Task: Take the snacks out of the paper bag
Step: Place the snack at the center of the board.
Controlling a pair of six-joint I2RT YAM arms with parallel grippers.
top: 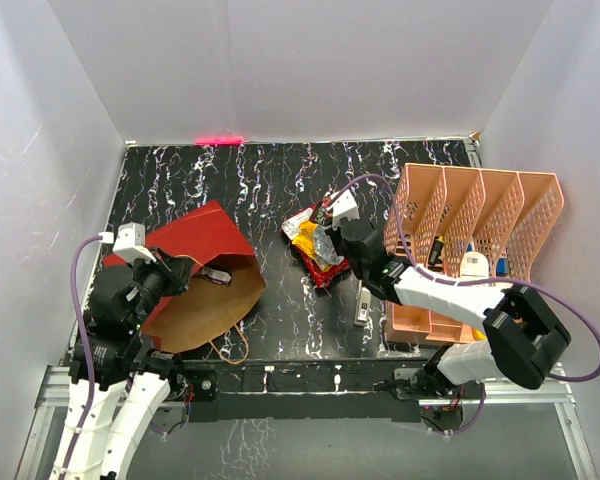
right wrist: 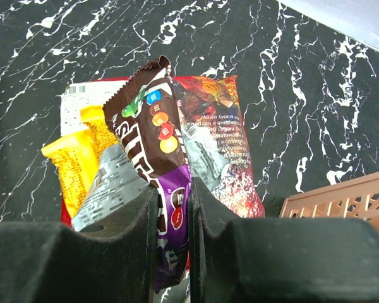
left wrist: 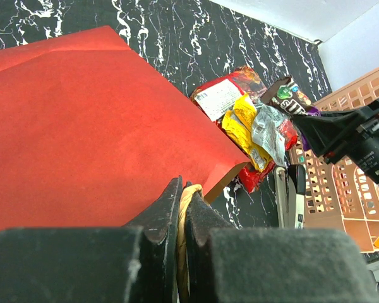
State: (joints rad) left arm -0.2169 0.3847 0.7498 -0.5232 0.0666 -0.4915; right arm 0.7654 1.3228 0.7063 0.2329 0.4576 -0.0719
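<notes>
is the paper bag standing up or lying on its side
Lying on its side: the paper bag shows its broad red face upward, its brown mouth open sideways toward the near edge.

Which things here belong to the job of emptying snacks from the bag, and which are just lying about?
Job: paper bag, pinched by left end effector; snack pile; brown-and-purple packet in right end effector.
Lying about: orange lattice rack; grey-and-white gadget; white bottle in rack.

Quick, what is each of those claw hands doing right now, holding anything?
Left gripper: fingers closed, pinching the paper bag.
Right gripper: fingers closed on a brown and purple snack packet.
</notes>
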